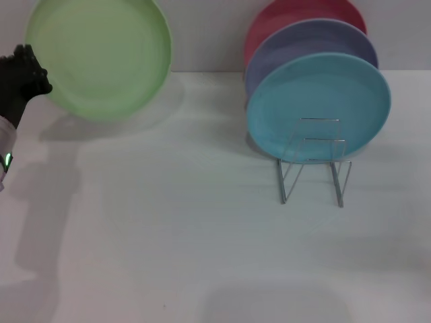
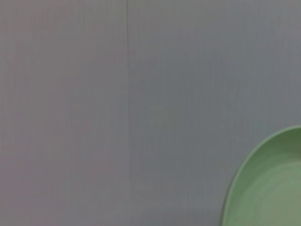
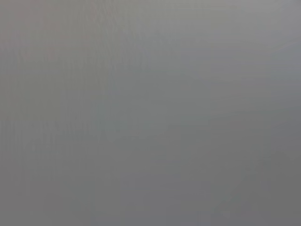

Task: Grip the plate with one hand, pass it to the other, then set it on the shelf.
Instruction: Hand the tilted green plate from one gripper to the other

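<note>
**Green plate held up at the left, rack waiting at the right**

The left gripper [image 1: 28,73] sits at the far left edge of the head view, a black shape pressed against the rim of the light-green plate [image 1: 101,57]. The plate is lifted off the white table [image 1: 202,256], facing the camera and almost upright, and it casts a soft shadow on the table below and behind it. The gripper appears closed on the plate's left rim, though its fingers themselves are too dark to make out one by one. Below it, a small green light glows on the arm at the picture's edge.

In the left wrist view only a curved part of the green plate [image 2: 270,188] shows in one corner, against a plain grey wall.

Well apart, on the right side of the table, stands the wire rack [image 1: 314,165]. Three plates stand on edge in it: a turquoise plate [image 1: 316,104] in front, a lavender plate [image 1: 316,40] behind it, and a red plate [image 1: 296,13] at the back.

The right gripper does not appear in any view; the right wrist view shows only a plain grey surface.
</note>
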Tool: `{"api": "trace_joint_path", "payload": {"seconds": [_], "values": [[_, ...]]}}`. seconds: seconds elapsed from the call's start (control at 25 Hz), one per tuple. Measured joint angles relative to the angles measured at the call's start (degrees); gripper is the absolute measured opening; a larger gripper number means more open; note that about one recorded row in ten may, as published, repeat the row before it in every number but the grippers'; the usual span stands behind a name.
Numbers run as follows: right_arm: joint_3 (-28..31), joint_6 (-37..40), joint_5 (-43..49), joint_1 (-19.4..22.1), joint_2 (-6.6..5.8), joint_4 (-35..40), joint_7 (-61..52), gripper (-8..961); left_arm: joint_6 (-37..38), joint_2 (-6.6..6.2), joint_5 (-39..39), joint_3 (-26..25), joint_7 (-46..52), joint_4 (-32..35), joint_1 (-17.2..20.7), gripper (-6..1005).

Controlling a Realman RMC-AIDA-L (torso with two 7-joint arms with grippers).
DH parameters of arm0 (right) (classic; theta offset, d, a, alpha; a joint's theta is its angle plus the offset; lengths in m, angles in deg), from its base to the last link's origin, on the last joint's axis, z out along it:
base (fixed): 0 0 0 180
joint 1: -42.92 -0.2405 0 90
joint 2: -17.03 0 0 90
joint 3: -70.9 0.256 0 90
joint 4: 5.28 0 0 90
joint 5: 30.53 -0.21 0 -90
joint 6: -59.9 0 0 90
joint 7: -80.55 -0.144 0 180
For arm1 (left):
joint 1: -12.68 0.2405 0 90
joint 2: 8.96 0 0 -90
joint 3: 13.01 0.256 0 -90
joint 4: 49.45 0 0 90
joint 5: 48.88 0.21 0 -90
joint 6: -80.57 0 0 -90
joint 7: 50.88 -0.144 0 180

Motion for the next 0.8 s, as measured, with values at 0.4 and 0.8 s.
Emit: {"api": "trace_joint_path", "payload": {"seconds": [0.4,0.8], "values": [[-3.03,-0.7,0.15,0.6,0.2,-0.01,0.53,656,30.54,0.9,17.76,6.83,28.67,25.01,-6.65,34],[-13.71,1.47,0.15,2.83,0.33,0.32,0.65,657,36.55,1.06,12.63,14.09,30.06,28.9,-6.1,36]]}}
